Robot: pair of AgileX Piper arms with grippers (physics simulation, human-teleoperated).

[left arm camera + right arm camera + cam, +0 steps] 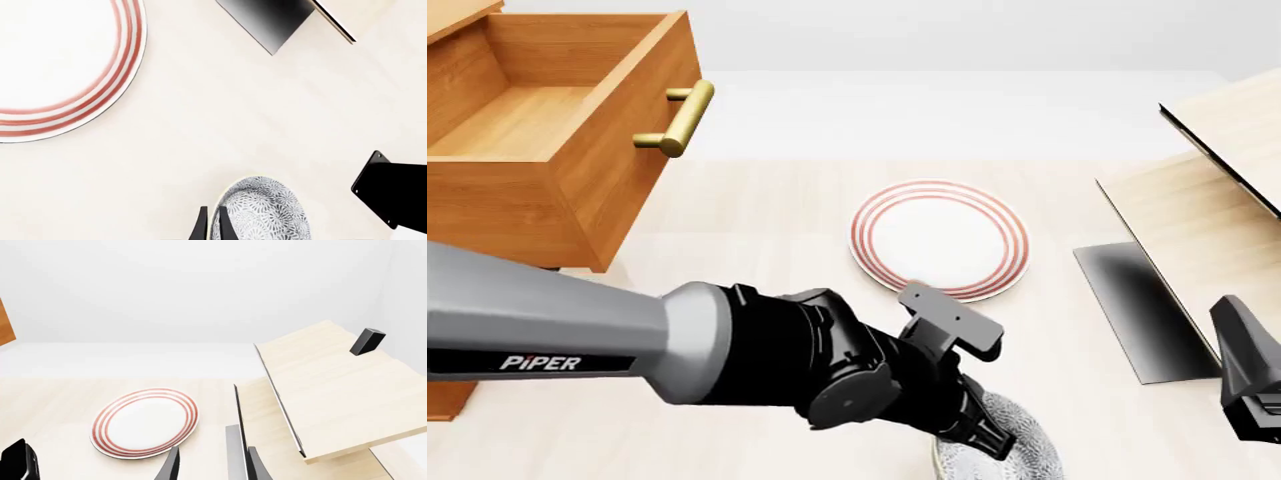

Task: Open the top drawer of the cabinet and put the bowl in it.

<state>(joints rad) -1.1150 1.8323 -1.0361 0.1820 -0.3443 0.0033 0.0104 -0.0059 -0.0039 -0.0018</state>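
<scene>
Plate mid-table, right of open top drawer, behind bowl.

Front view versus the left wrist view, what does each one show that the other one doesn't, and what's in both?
Only the front view shows the cabinet with its top drawer pulled open, its brass handle, and the left arm's grey link. Only the left wrist view shows the left gripper jaws open over the rim of the bowl. Both show the bowl, the red-ringed plate, the pale wood structure and the table.

Bowl – white, grey-blue speckle; plate – white, red rings; top drawer orange-brown.
</scene>
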